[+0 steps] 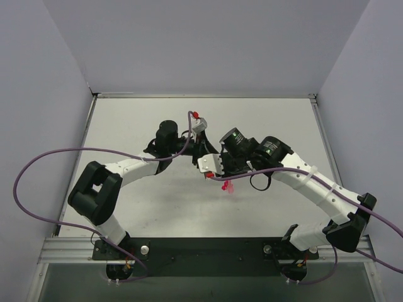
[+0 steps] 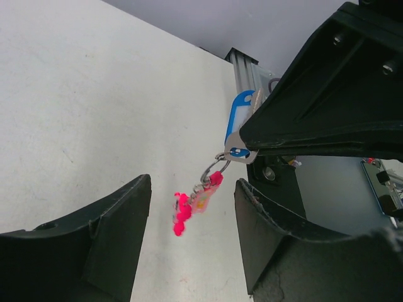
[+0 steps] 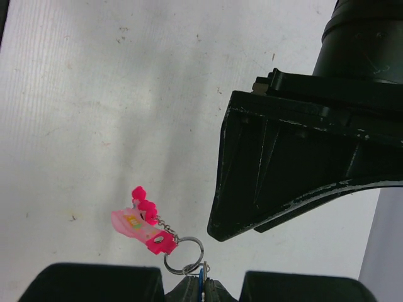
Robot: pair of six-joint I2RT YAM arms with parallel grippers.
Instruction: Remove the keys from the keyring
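Now my right claw [image 3: 201, 286] pinches the metal key beside the blue plastic tag [image 2: 239, 116]; silvery wire keyring [image 3: 184, 250] and bright pink charm [image 2: 189, 207] dangle between my spread left claw [image 2: 192, 189].

You have nothing legible to go on in any of the three views. The pink charm [image 3: 141, 223] hanging from the keyring [image 3: 202, 253] carries a small yellow-and-green patch, but it is too small and blurred for you to read. The pale window in the blue key [image 2: 239, 123] tag shows no writing you can make out.
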